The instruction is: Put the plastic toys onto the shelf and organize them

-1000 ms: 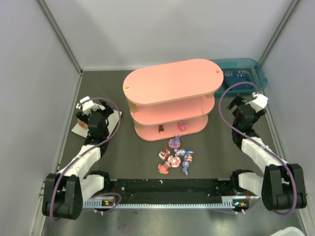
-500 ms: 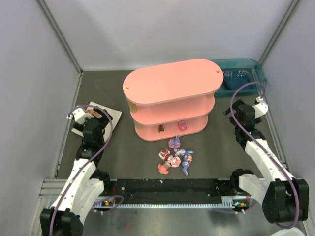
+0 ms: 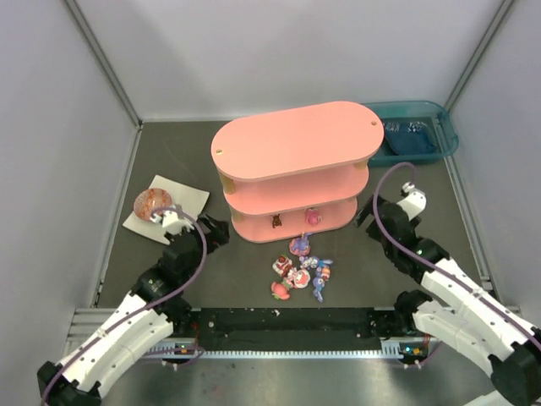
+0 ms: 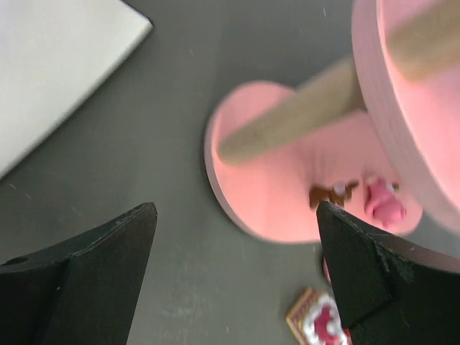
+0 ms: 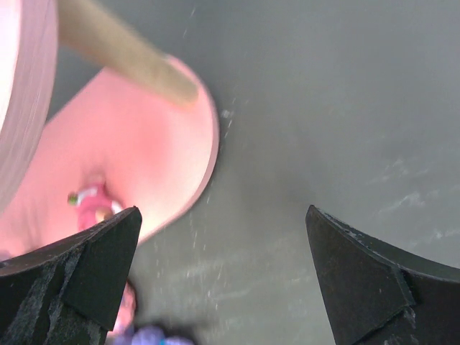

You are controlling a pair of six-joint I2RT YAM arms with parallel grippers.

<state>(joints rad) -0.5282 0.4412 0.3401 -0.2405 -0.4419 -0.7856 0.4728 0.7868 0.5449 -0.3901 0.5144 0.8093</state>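
- The pink oval three-tier wooden shelf (image 3: 292,144) is seen standing at the middle of the dark table (image 3: 177,152), with pale peg posts (image 4: 287,118) between its tiers.
- Two tiny glossy figurines, a brown figurine (image 3: 276,222) and a pink figurine (image 3: 312,217), are set on the bottom tier near its front edge.
- The other small plastic toys (image 3: 300,272) are clustered on the table just in front of the shelf, between the two arms.
- The left gripper (image 3: 218,233) is held near the shelf's left end — jaws spread wide, nothing between them.
- The right gripper (image 3: 368,216) is held beside the shelf's right end, likewise wide and empty.
- A brown-red speckled ball (image 3: 152,203) is seen on a white square plate (image 3: 190,199) at the left.
- A teal rectangular plastic bin (image 3: 450,134) is seen in the far right corner.
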